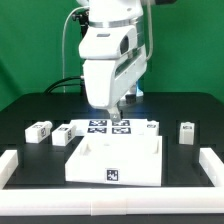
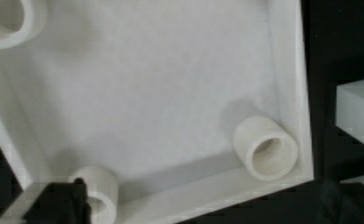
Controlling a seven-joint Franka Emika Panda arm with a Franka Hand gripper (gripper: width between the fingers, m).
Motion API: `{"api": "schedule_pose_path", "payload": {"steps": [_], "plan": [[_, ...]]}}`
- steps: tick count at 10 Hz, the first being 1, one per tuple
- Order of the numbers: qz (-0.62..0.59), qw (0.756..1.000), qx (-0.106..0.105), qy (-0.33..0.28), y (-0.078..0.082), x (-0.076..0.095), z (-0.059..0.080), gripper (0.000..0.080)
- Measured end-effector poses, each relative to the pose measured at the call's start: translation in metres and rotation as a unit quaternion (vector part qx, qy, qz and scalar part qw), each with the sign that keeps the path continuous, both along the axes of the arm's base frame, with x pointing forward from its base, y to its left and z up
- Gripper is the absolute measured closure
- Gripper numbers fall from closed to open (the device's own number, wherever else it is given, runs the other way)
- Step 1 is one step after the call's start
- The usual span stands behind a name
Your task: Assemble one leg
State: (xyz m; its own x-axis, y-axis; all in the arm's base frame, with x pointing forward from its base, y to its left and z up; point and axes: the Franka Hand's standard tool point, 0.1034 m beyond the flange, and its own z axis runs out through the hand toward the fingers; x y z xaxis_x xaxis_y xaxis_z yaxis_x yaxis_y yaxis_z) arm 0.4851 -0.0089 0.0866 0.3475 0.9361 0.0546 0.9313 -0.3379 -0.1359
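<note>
Four small white legs with black-and-white tags lie on the black table: two on the exterior view's left (image 1: 40,129) (image 1: 64,135) and two on its right (image 1: 187,131). The big flat white square panel (image 1: 115,160) lies in front, its round corner sockets (image 2: 261,151) showing in the wrist view. My gripper (image 1: 113,114) hangs low just behind the panel, over the marker board (image 1: 108,127). It holds nothing and its jaws stand apart. One dark finger (image 2: 54,200) shows beside a socket (image 2: 97,186). A leg (image 2: 353,105) lies just off the panel's edge.
A white raised border runs along the table's front and sides (image 1: 12,165) (image 1: 212,165). The arm's white body (image 1: 110,55) towers over the table's middle. Black cables hang behind it on the exterior view's left.
</note>
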Motion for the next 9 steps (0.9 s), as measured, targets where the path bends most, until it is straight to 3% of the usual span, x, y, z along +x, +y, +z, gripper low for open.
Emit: {"api": "schedule_pose_path", "payload": {"steps": [3,4,8,9], "plan": [[0.07,0.997,0.002,-0.031,-0.022,-0.047,-0.041,0.015],[0.063,0.998,0.005,-0.018,-0.026,-0.048,-0.049,0.015],[0.069,0.997,0.004,-0.023,-0.024,-0.047,-0.047,0.015],[0.096,0.995,0.004,-0.029,-0.016,-0.051,-0.051,0.015]]}}
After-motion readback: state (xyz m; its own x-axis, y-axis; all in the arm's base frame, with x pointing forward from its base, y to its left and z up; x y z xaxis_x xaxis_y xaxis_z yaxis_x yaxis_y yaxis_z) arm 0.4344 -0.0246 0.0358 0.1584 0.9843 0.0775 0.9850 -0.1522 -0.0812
